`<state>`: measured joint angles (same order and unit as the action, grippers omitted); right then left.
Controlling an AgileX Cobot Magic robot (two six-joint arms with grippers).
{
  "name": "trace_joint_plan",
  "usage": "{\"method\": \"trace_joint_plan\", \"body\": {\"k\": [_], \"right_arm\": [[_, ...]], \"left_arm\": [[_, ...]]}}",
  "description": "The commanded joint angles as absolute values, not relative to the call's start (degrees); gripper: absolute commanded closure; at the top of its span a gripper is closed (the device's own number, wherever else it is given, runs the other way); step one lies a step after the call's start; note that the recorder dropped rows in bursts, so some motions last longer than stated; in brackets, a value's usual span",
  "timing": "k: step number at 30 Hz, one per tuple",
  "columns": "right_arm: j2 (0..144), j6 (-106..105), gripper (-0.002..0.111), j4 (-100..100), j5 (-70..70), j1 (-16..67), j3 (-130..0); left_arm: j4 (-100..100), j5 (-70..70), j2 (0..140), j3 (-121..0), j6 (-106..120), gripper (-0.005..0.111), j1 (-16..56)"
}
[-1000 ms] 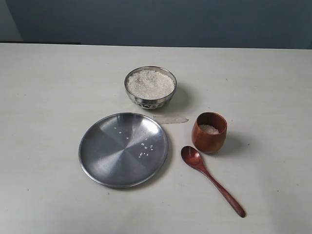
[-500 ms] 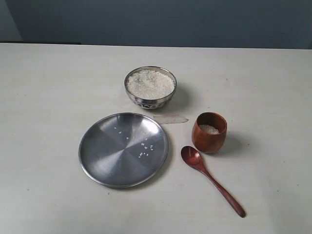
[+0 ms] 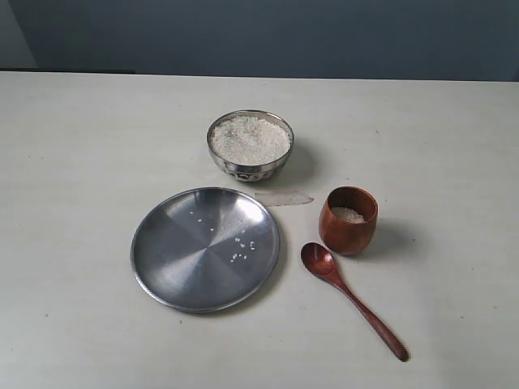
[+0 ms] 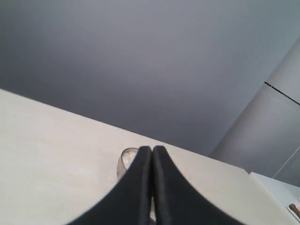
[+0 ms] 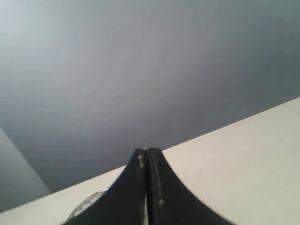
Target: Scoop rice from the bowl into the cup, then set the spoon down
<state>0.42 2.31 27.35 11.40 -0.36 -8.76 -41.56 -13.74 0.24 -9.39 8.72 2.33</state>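
The steel bowl [image 3: 250,146] heaped with white rice [image 3: 250,138] stands at the table's middle back. To its front right is the wooden cup [image 3: 349,220], with a little rice [image 3: 348,215] inside. The wooden spoon [image 3: 350,297] lies flat on the table in front of the cup, its handle pointing to the front right. No arm shows in the exterior view. My left gripper [image 4: 152,149] is shut on nothing, with the bowl [image 4: 125,161] partly hidden behind it. My right gripper [image 5: 147,151] is also shut and empty.
A flat steel plate [image 3: 205,248] with a few loose grains [image 3: 241,250] lies left of the spoon. A clear scrap of tape or film [image 3: 284,197] sits between the bowl and the plate. A steel rim [image 5: 86,204] shows beside the right gripper.
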Motion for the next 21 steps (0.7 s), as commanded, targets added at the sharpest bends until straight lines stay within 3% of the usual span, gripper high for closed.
{"method": "trace_joint_plan", "body": {"k": [1, 9, 21], "right_arm": [[4.6, -4.1, 0.108, 25.8, 18.6, -0.5, -13.4], [17.7, -13.8, 0.108, 25.9, 28.6, 5.3, -21.0], [48.9, -25.0, 0.108, 26.6, 41.2, 11.9, -28.4]], "left_arm": [[-38.4, -16.2, 3.1, -11.5, 9.6, 0.106, 2.4], [-31.8, -15.3, 7.4, -11.5, 9.6, 0.106, 2.4], [-26.0, -17.7, 9.2, -14.1, 9.6, 0.106, 2.4]]}}
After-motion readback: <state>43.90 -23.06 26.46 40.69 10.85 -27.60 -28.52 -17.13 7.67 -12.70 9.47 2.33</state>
